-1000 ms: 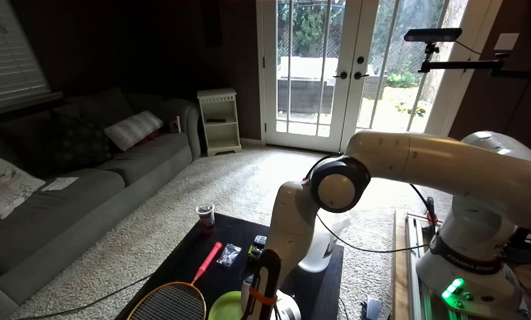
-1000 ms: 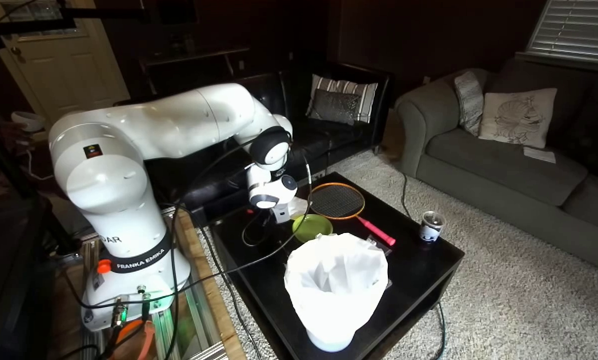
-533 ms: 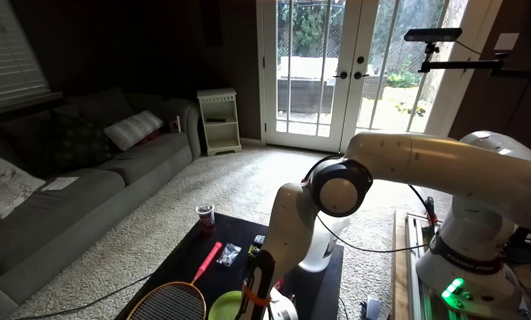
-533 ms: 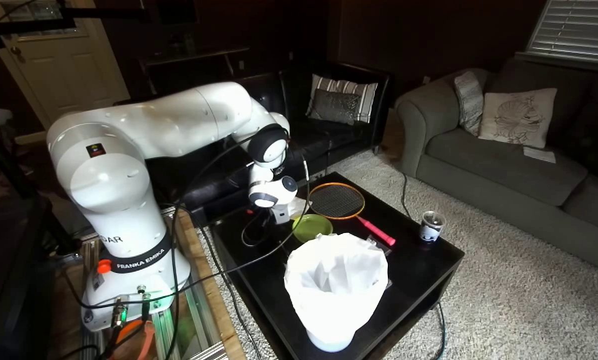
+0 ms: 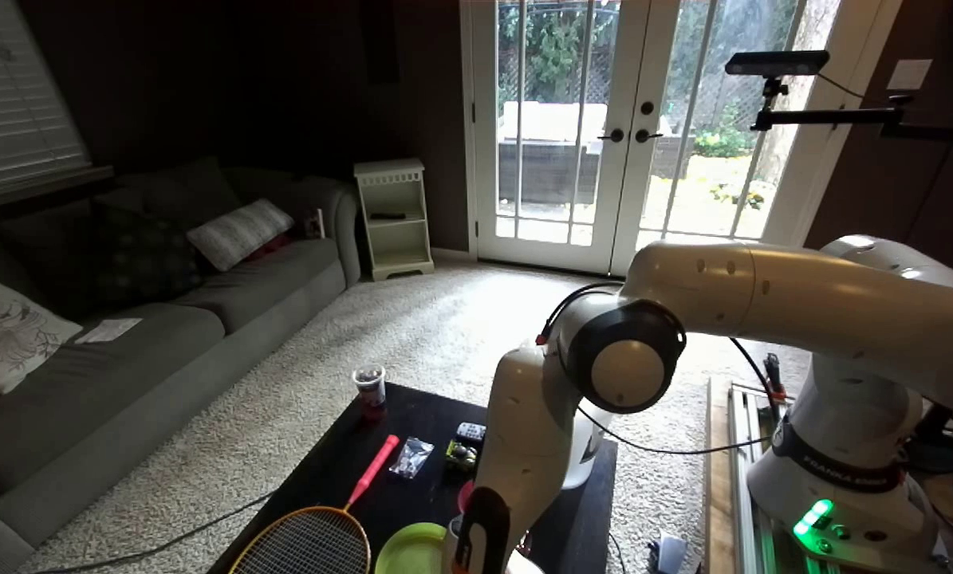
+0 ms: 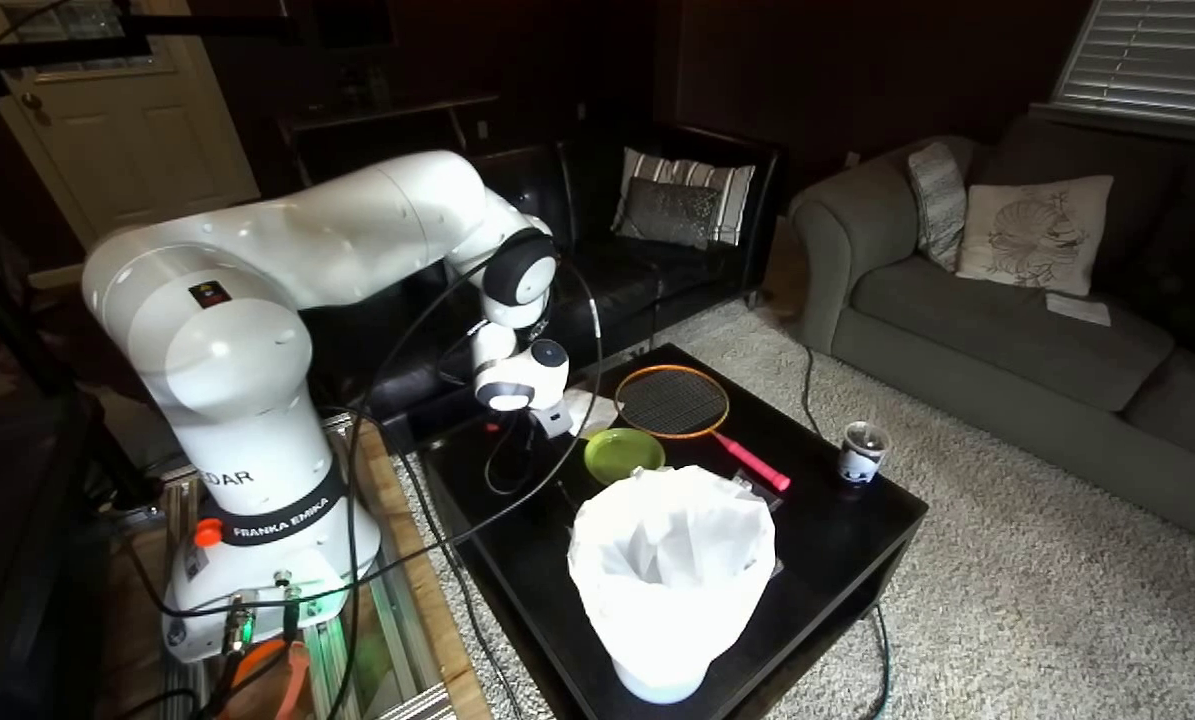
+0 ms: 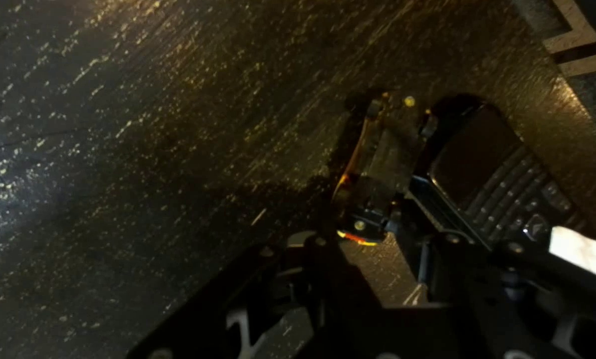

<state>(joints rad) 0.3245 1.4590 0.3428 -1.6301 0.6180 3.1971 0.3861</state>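
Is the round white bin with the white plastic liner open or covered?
Open: in an exterior view, the bin has no lid, and its liner's inside shows.

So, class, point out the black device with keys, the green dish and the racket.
Black device with keys (image 7: 496,178), in the wrist view: face, beside the keys.
Green dish (image 6: 624,454), in an exterior view: inner surface.
Racket (image 6: 677,405), in an exterior view: strings.

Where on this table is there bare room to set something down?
Free: a patch of the black tabletop between the cup, the lined bin and the edge; also, in the wrist view, the stretch left of the small gadget. Crowded: where that gadget and a keypad handset are close together, and where the green plate sits close to the racket.
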